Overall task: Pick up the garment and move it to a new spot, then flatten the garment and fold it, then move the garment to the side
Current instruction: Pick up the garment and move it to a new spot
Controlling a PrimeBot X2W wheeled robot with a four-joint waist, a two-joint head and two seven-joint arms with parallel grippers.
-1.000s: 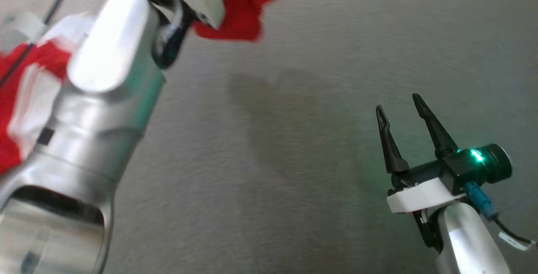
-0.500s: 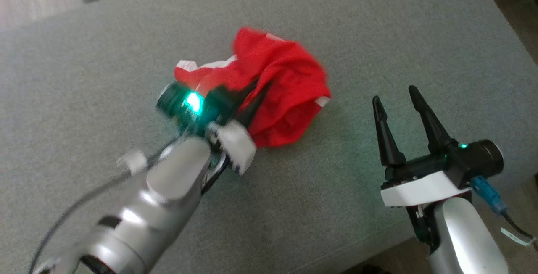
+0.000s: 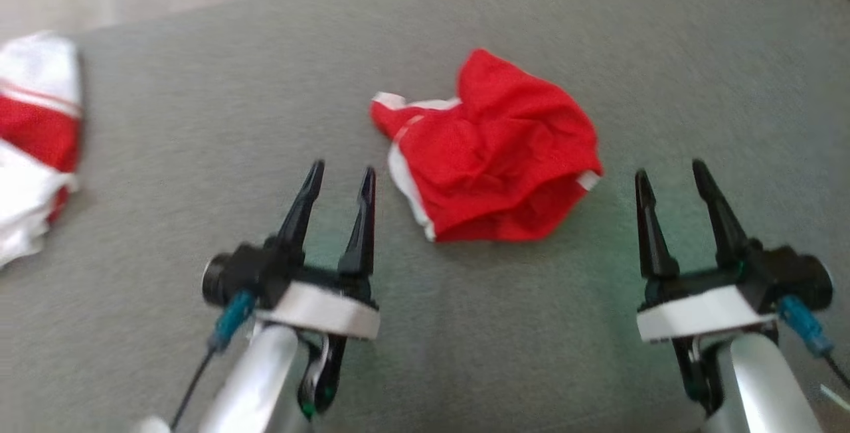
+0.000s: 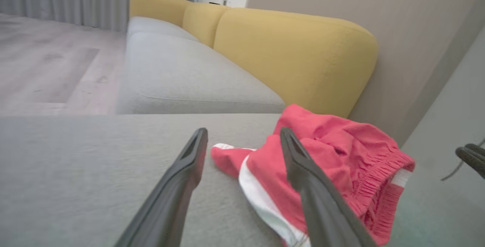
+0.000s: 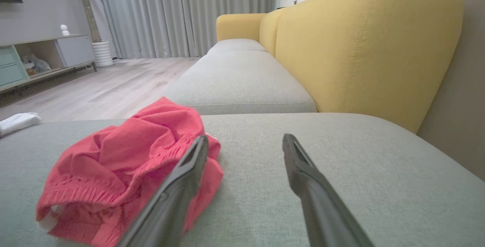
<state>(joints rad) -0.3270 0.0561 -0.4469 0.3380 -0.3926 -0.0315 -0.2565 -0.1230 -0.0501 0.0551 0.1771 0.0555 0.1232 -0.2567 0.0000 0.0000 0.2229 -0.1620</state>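
Release just made. Half a second back you were seeing the left gripper clamped in the red cloth and setting it down. Now the left gripper [image 3: 344, 169] is standing back from it, fingers parted, nothing between them. The right gripper [image 3: 669, 169] is holding wide and empty, as it was before.

The garment [image 3: 495, 167] is lying in a crumpled heap on the grey cushion [image 3: 199, 121], between the two grippers and a little beyond their tips, touching neither. In the left wrist view its white-trimmed edge [image 4: 261, 197] is sitting just beside the right-hand finger, and the gathered waistband is facing the robot. The head camera has been swinging too, so don't read the whole shift as the cloth moving.

A second red-and-white cloth [image 3: 33, 127] is lying well apart at the far left.

Judgement: you are looking at the first step done, garment moved and dropped at its new spot. Flattening is coming next. It is bunched, so both grippers are likely needing separate edges to spread it.
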